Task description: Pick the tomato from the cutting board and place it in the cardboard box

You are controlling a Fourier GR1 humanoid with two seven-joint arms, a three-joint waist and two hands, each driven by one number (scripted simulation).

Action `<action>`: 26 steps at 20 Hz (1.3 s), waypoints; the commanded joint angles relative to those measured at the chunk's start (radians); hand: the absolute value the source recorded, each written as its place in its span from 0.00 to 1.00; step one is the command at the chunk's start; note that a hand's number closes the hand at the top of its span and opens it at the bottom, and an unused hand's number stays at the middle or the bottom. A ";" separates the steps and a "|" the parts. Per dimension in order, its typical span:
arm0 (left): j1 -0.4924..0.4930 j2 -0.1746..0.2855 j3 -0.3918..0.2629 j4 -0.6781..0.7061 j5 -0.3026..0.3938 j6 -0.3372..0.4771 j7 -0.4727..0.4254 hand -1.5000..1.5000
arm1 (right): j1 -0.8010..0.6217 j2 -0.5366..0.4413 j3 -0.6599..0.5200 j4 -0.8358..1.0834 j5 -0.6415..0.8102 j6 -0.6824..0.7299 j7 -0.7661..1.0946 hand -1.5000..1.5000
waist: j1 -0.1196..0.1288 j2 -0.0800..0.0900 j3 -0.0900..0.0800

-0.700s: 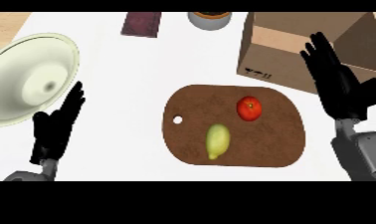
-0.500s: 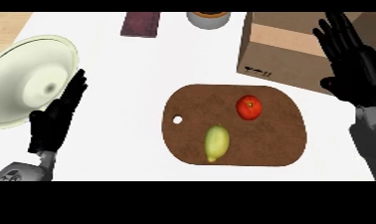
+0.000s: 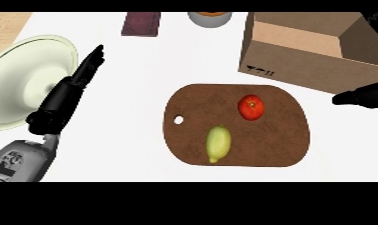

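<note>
The tomato [image 3: 251, 107] sat on the cutting board [image 3: 280, 139] with open room all round it. The cardboard box [image 3: 310, 69] stood just behind, its top open. Bare bench [image 3: 148, 69] lay left.

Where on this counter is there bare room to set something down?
Bare white counter lies between the black left hand and the brown oval cutting board, below the dark maroon block. The board's right end, past the red tomato, is free. Crowded: between the cardboard box and board, near the right hand.
</note>
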 commanded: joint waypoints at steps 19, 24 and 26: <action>0.023 -0.020 0.028 -0.047 -0.029 -0.061 -0.001 0.50 | -0.143 -0.122 0.410 -0.307 0.636 0.287 0.229 0.00 | 0.013 -0.010 -0.002; -0.040 -0.073 0.023 0.042 -0.079 -0.063 0.008 0.50 | -0.175 -0.005 0.457 -0.368 0.668 0.400 0.442 0.00 | -0.002 -0.005 -0.001; 0.020 -0.061 0.055 0.012 -0.079 -0.058 -0.031 0.50 | -0.110 -0.004 0.445 -0.502 0.642 0.444 0.544 0.00 | -0.007 -0.010 -0.001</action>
